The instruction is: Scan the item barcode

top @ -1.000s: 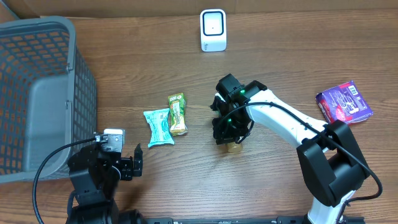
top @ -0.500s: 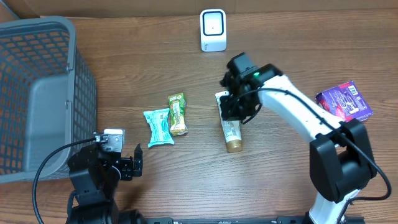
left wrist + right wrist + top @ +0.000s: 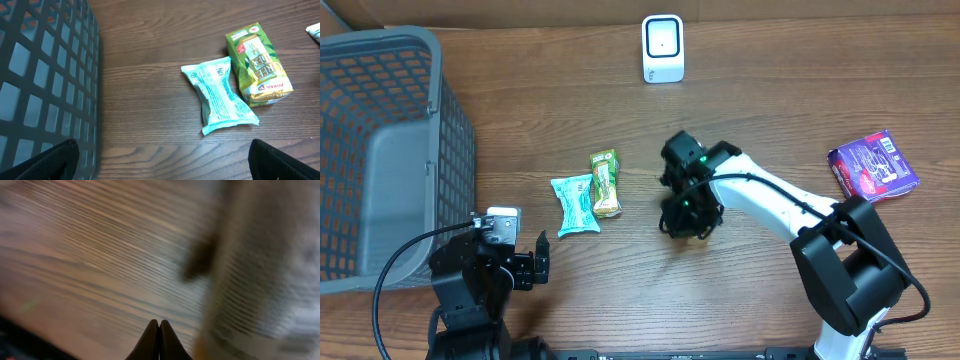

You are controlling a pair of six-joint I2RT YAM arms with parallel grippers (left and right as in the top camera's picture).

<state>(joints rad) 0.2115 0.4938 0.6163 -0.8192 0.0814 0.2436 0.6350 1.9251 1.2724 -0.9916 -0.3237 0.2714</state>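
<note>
Right jaws closed, blurred item (image 3: 265, 280) just beside

Item count, table and rig.
Baskets: one, a grey mesh basket (image 3: 455, 150). Scanners: one, a white scanner (image 3: 663, 48). Packaged goods in plain sight from overhead: three, namely one teal pouch (image 3: 575, 204), one green tea carton (image 3: 606, 183) and one purple packet (image 3: 873, 165). A fourth piece, one pale printed item (image 3: 265, 270), appears at the right edge of the left wrist view and in the right wrist view, too blurred to identify. Robot arms: two, one left arm (image 3: 470, 275) and one right arm (image 3: 770, 197). The left wrist view also shows one pouch, one carton and one basket wall, the same units as counted overhead, so they are entered once.
</note>
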